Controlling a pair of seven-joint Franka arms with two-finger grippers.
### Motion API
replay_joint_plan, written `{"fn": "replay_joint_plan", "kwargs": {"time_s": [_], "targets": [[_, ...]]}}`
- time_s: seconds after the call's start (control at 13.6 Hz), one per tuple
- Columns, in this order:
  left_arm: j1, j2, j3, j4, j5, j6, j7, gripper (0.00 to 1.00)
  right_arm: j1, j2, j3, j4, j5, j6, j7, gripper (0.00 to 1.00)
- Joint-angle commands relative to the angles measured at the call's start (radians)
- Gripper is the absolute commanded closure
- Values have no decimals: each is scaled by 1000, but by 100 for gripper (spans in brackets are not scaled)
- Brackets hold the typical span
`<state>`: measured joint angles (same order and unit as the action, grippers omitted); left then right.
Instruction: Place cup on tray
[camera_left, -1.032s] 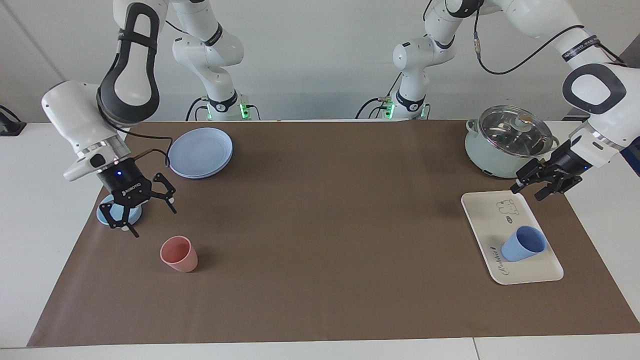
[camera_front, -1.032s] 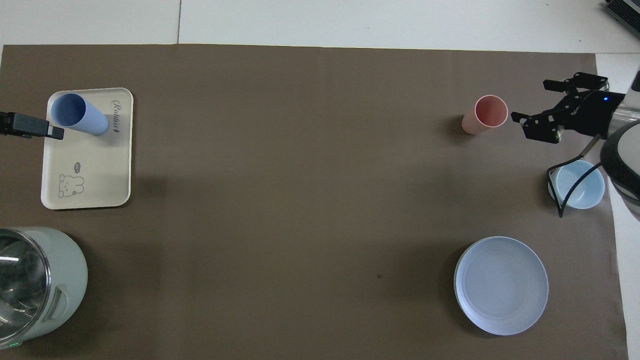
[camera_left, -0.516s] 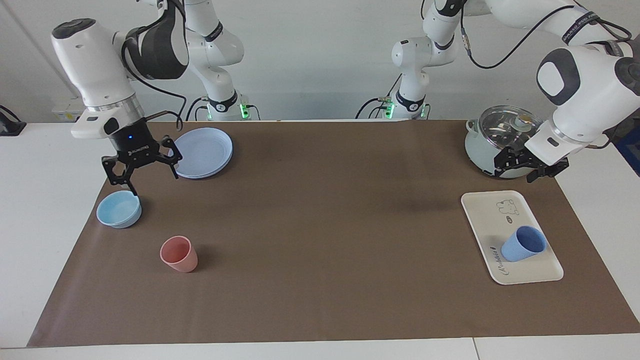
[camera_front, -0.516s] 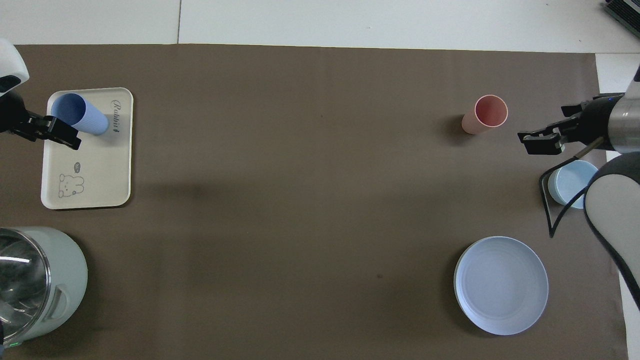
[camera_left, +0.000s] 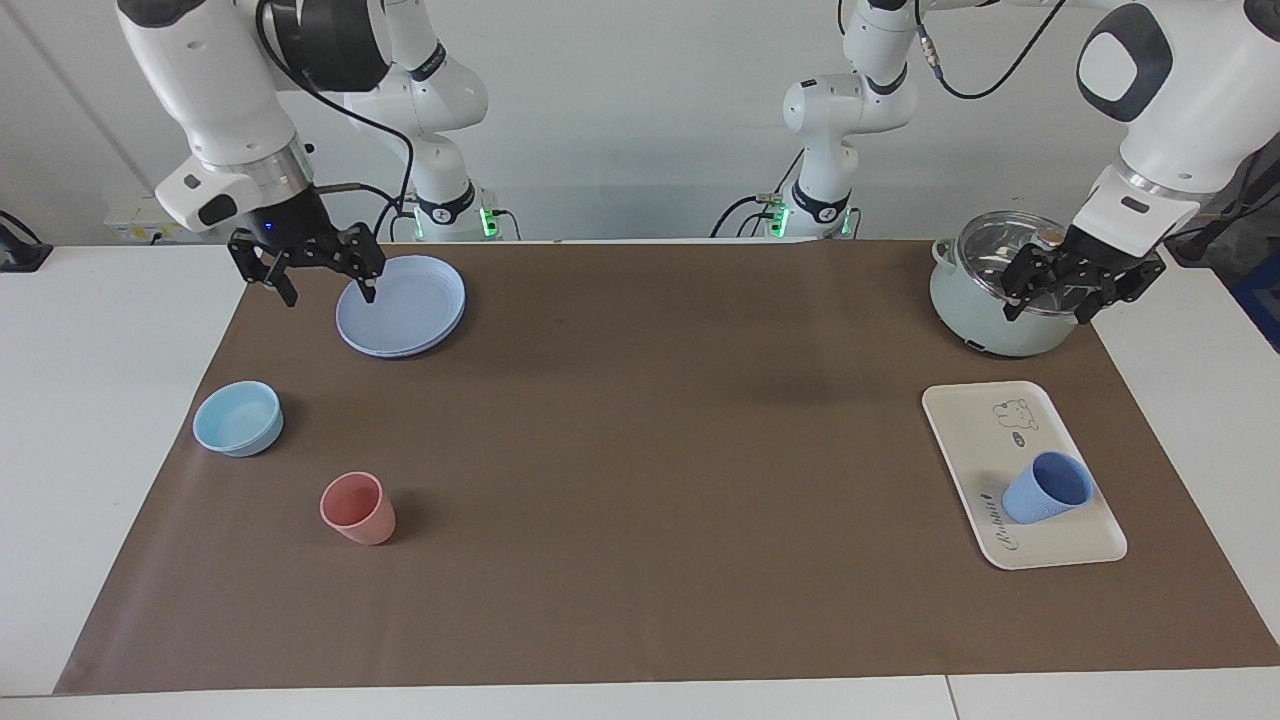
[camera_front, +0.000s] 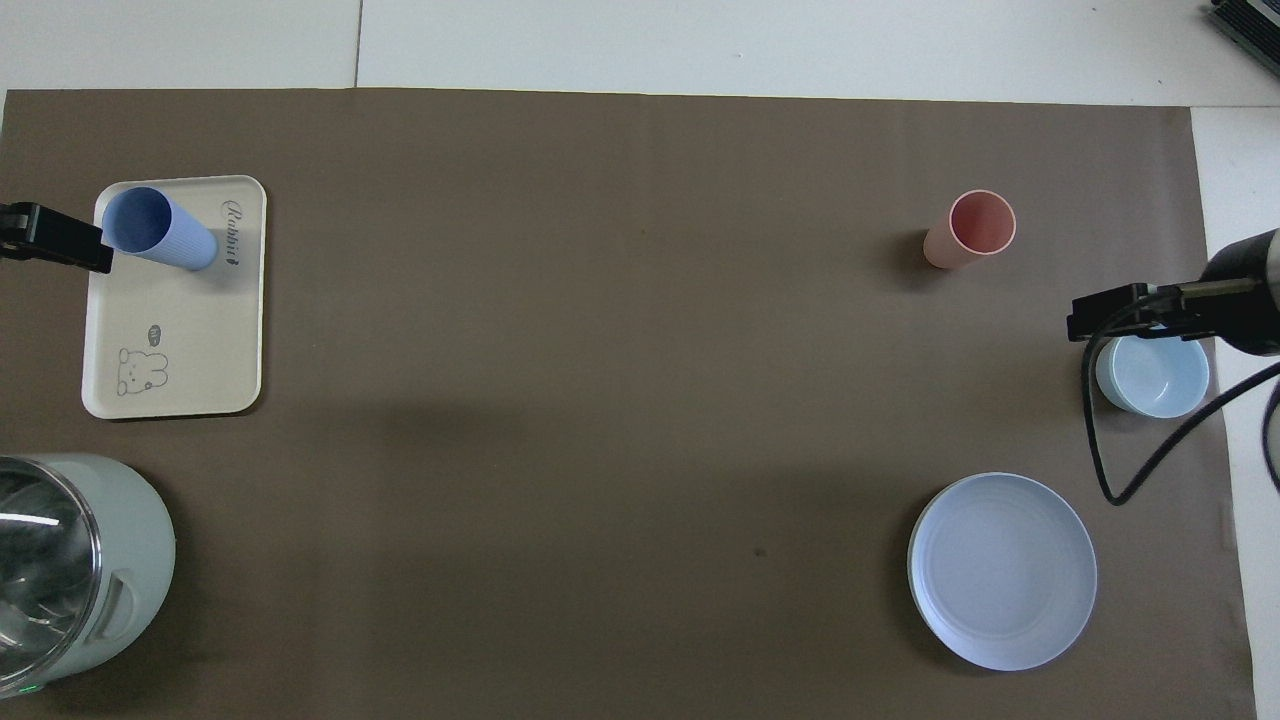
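Note:
The periwinkle-blue cup (camera_left: 1045, 487) stands upright on the cream-white tray (camera_left: 985, 420), at the tray's end farther from the robots. It also shows in the overhead view (camera_front: 160, 228), on the tray (camera_front: 190, 330). The tray lies at the left arm's end of the table. My left gripper (camera_left: 1050, 303) is open and empty, raised over the tray, well clear of the cup. My right gripper (camera_left: 328, 294) is open and empty, raised over the table at the right arm's end.
A lidded pale-green pot (camera_left: 985, 300) stands nearer to the robots than the tray. At the right arm's end are a round blue plate (camera_left: 405, 305), a squat light-blue bowl (camera_left: 238, 418) and a pink cup (camera_left: 357, 508).
Both arms rose, and the right drew back toward the robots. The left gripper stayed over the tray, the right moved away from the pink cup. The cup stayed put.

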<state>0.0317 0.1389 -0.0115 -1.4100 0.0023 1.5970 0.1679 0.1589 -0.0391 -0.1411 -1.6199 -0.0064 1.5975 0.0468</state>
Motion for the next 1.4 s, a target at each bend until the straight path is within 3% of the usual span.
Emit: {"fn": "replay_joint_plan", "kwargs": {"time_s": [0.0,0.29,1.03,1.33], "targets": [[-1,-15,5,-21,-10,18,-11,0,-18,71,-3,140,-14,-106,24,0],[-1,-30,2,-35,-10,4,-11,0,-21,19,-5,36,-14,-76,21,0],[-3,-55,1,-50,-10,-15,-10,0,-22,21,-5,52,-16,-71,7,0],[-1,-71,1,-60,-10,-54,-8,0,-32,34,-6,104,-27,-140,-25,0]]}}
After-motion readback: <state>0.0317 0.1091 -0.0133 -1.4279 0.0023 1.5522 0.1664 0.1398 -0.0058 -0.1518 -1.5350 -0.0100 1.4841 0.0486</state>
